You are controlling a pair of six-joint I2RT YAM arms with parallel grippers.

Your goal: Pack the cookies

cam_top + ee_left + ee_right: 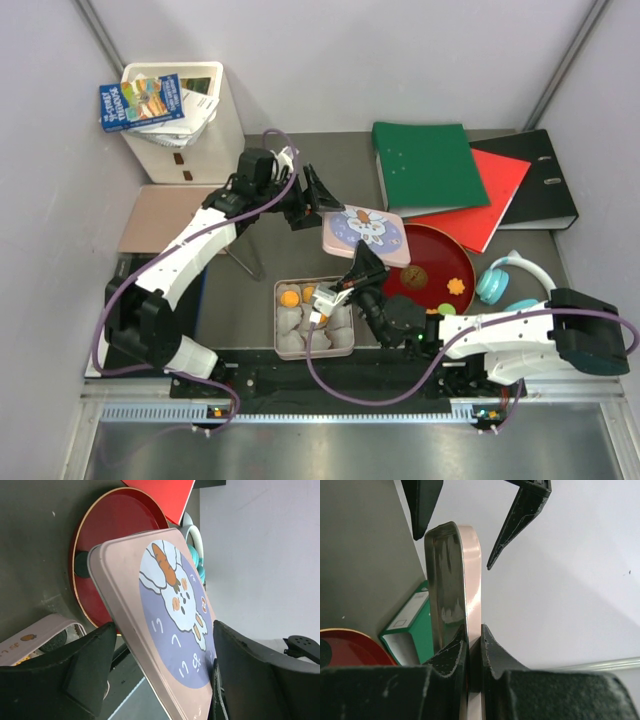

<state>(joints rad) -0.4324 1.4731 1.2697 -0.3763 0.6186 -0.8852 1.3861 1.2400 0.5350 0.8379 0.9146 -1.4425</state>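
Packed: a few orange cookies in the tin, left of the red plate
To pack: brown, orange and green ones on the plate
Lid: over the plate's left edge, not on the tin
Right jaws: pinching the lid's edge
Left jaws: spread around the lid's far end

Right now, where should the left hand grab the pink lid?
I'd take the far rim, opposite the right hand's pinch. The lid is a thin flat tin held up by its near edge, and its far edge points at the left hand, whose open fingers flank it. Come straight in from the far-left.
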